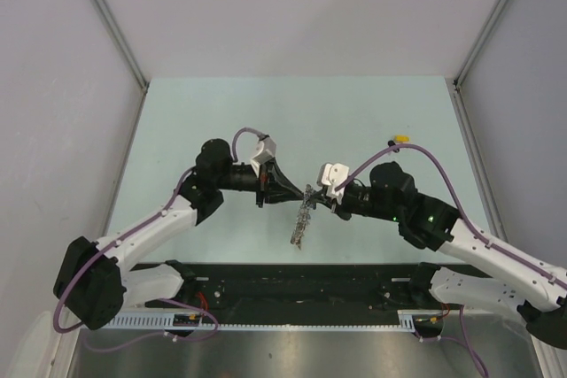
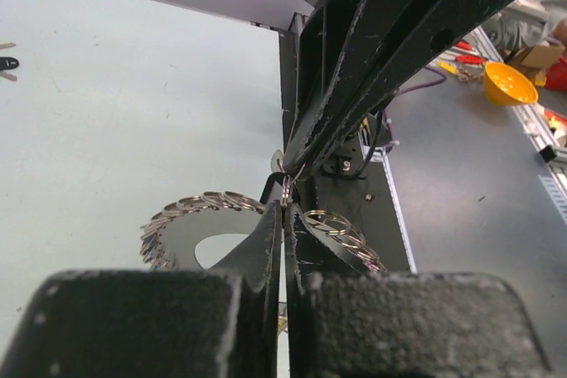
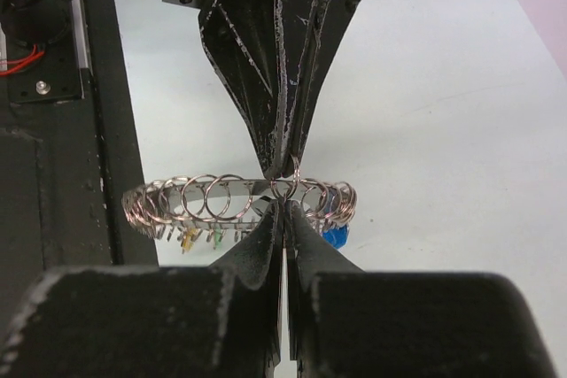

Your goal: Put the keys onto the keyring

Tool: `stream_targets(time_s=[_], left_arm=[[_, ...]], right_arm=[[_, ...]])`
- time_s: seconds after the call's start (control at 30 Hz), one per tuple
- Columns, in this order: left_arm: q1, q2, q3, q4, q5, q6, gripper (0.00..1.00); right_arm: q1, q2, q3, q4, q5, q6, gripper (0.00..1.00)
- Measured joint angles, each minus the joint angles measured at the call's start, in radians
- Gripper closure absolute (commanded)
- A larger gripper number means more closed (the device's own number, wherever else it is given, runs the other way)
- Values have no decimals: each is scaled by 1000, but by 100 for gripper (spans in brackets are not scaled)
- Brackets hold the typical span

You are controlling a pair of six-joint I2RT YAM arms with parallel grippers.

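the keyring (image 1: 302, 219) hangs edge-on over the near-middle of the pale worktop (image 1: 221, 112), just beyond the black rail (image 1: 301, 276) at the near edge. open worktop stretches to the far side and to both flanks. the left tool (image 1: 299, 196) and right tool (image 1: 317, 199) meet nose to nose at its upper rim, each clenched on the keyring. both arms reach inward from their own sides with the forearms nearly level. the yellow-tagged key (image 1: 400, 141) lies well apart toward the far right (only the top view shows it). the black-tagged key (image 2: 7, 64) appears at the left border of the left wrist view and beside the yellow-tagged key in the top view, flat on the worktop. both wrist views show the ring's many small wire loops side by side, with a blue tag (image 3: 335, 236) hanging beneath them in the right one.
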Motion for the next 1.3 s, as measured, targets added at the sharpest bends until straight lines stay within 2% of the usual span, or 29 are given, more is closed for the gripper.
stream_targets(time_s=[0.2, 0.4, 0.93, 1.27, 1.3], left_arm=[[0, -19, -71, 97, -46, -87, 100], [5, -27, -90, 129, -66, -121, 100], [14, -68, -91, 136, -61, -121, 99], [16, -69, -91, 146, -56, -121, 100], [16, -69, -91, 150, -56, -121, 100]], right_arm=[[14, -8, -55, 69, 6, 45, 100], [29, -8, -77, 112, 51, 68, 100], [34, -1, -83, 146, 74, 83, 87], [34, 2, -87, 148, 69, 85, 87], [34, 2, -87, 150, 68, 85, 95]])
